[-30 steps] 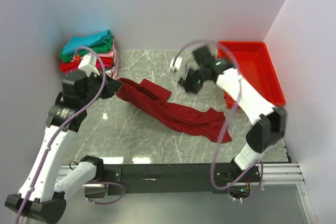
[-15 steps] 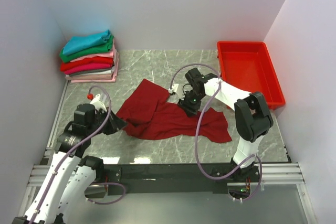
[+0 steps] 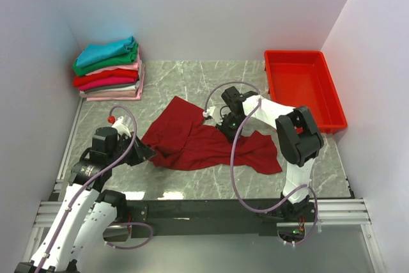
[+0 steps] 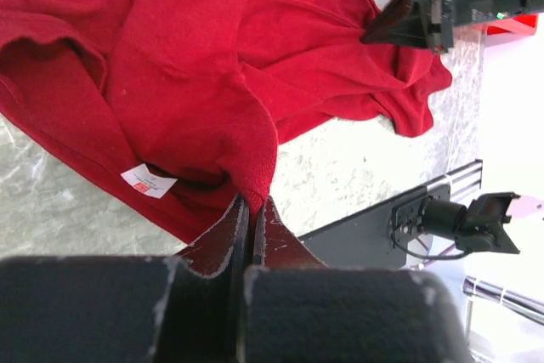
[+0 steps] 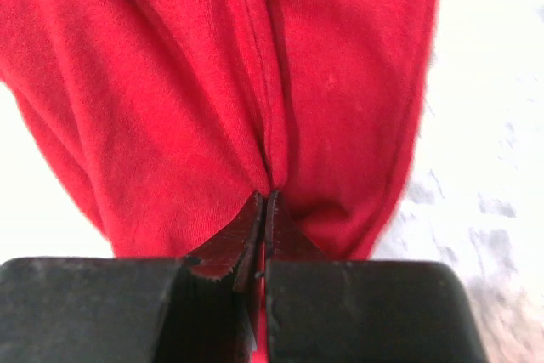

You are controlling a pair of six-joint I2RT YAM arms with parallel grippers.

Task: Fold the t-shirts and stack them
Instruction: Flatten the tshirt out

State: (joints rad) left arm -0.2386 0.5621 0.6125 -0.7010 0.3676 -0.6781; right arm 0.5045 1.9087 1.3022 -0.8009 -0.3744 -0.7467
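Item: dark red t-shirt point(image 3: 204, 142), crumpled; left gripper point(image 3: 142, 153) and right gripper point(image 3: 225, 127) each pinched tight on its cloth; spreading step, next likely drawing it flat.

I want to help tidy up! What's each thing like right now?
dark red t-shirt: unfolded, rumpled, pinched twice.
left gripper: shut on the t-shirt's edge.
right gripper: shut on a fold of it.
folded t-shirts: stacked, far left corner.
red tray: looks empty.
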